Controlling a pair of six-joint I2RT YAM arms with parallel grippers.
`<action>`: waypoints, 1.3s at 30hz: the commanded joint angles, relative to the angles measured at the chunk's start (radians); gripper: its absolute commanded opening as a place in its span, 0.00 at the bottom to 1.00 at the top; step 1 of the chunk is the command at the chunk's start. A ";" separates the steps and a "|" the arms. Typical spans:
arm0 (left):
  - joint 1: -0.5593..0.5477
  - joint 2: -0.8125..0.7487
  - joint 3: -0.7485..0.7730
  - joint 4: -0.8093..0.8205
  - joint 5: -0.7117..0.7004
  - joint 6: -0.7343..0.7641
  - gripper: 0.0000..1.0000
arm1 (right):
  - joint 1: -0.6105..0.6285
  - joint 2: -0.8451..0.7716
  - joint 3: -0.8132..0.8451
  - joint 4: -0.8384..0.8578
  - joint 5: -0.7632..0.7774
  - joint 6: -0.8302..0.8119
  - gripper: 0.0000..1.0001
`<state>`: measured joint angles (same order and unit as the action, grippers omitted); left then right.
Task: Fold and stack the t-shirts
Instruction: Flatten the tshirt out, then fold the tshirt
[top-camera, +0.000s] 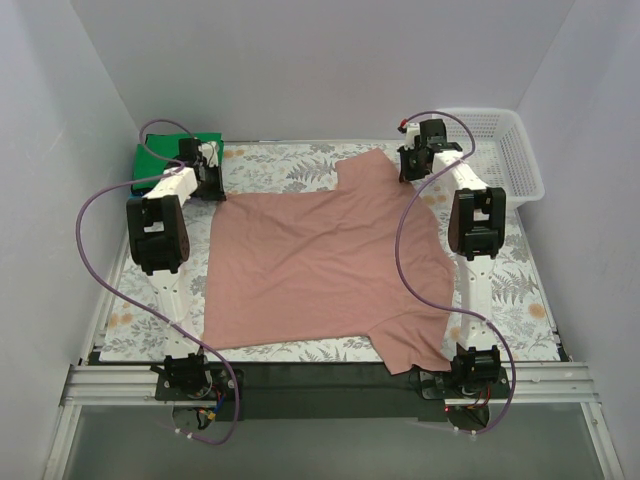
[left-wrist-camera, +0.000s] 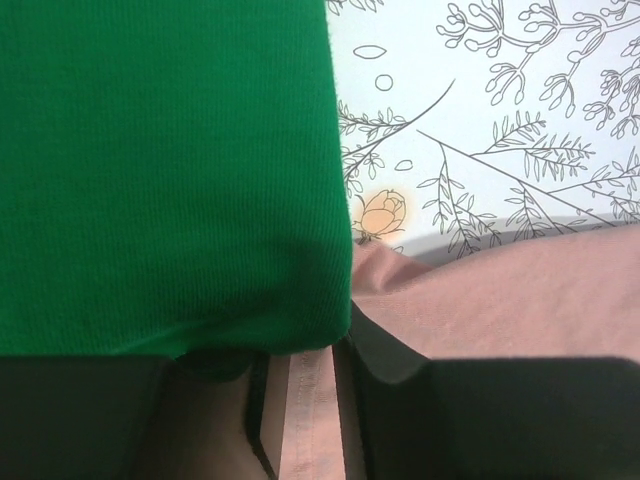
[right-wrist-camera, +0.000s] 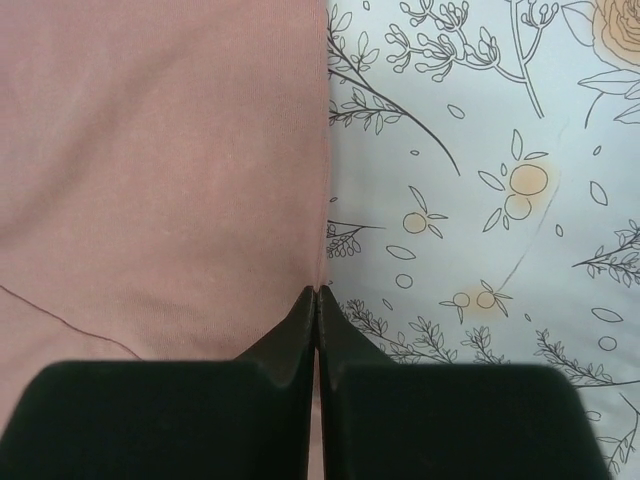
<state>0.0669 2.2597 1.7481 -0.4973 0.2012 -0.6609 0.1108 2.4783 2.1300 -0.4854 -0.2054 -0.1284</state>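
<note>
A dusty pink-brown t-shirt (top-camera: 320, 260) lies spread flat on the floral table cloth (top-camera: 300, 168), one sleeve hanging over the near edge. My left gripper (top-camera: 210, 180) is at its far left corner, beside a folded bright green t-shirt (top-camera: 165, 160). In the left wrist view the pink hem (left-wrist-camera: 310, 400) fills the narrow gap between the jaws of the left gripper (left-wrist-camera: 305, 400), with the green shirt (left-wrist-camera: 160, 170) right in front. My right gripper (top-camera: 408, 165) is at the far right sleeve. In the right wrist view the right gripper (right-wrist-camera: 317, 292) is pinched shut on the pink shirt's edge (right-wrist-camera: 160, 170).
A white mesh basket (top-camera: 510, 150) stands at the far right corner. The floral cloth shows bare to the right of the shirt (right-wrist-camera: 480, 200) and beyond its far edge (left-wrist-camera: 500, 120). White walls close in on three sides.
</note>
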 joint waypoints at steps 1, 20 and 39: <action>-0.015 -0.052 -0.002 0.006 0.004 -0.005 0.12 | -0.014 -0.093 -0.001 -0.013 -0.034 -0.019 0.01; -0.012 -0.275 -0.186 0.155 -0.051 0.035 0.00 | -0.039 -0.177 -0.025 -0.009 -0.107 -0.023 0.01; -0.007 -0.111 -0.107 0.088 -0.034 0.084 0.00 | -0.046 -0.133 -0.008 -0.010 -0.132 -0.023 0.01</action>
<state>0.0566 2.1380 1.5814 -0.3714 0.1780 -0.5987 0.0696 2.3512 2.0922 -0.5060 -0.3225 -0.1429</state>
